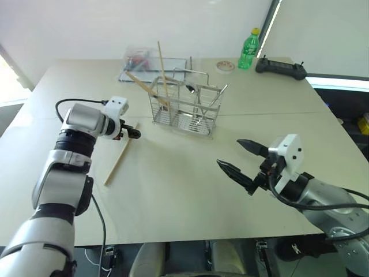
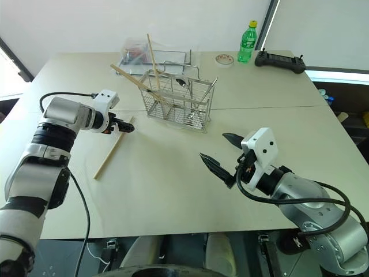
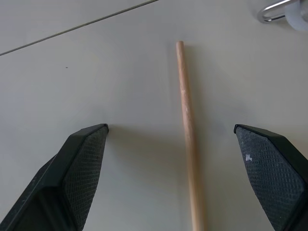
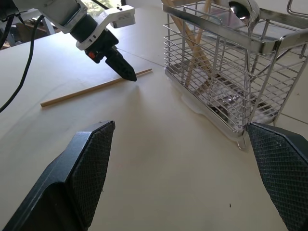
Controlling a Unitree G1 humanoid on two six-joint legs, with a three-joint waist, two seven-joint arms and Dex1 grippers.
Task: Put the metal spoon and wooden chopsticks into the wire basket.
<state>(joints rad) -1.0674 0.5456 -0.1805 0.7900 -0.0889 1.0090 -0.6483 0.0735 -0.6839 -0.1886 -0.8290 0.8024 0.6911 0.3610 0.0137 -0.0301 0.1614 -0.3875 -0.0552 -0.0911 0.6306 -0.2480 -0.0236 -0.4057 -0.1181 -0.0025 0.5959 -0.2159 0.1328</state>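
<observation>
The wire basket [image 1: 183, 109] stands at the table's middle back. The metal spoon [image 1: 190, 89] stands in it, bowl up, also seen in the right wrist view [image 4: 243, 9]. Two wooden chopsticks [image 1: 161, 63] lean in the basket's left end. Another chopstick [image 1: 120, 157] lies flat on the table left of the basket. My left gripper [image 1: 134, 134] hovers open over that stick's far end, and the stick [image 3: 186, 125] runs between its fingers [image 3: 84, 163]. My right gripper [image 1: 228, 152] is open and empty, in front of the basket to its right.
Behind the basket is a clear plastic tray [image 1: 144, 62]. A green bottle [image 1: 249, 49], a small round lid [image 1: 225, 66] and a black controller [image 1: 281, 68] sit at the back right. A seam crosses the tabletop [image 1: 277, 113].
</observation>
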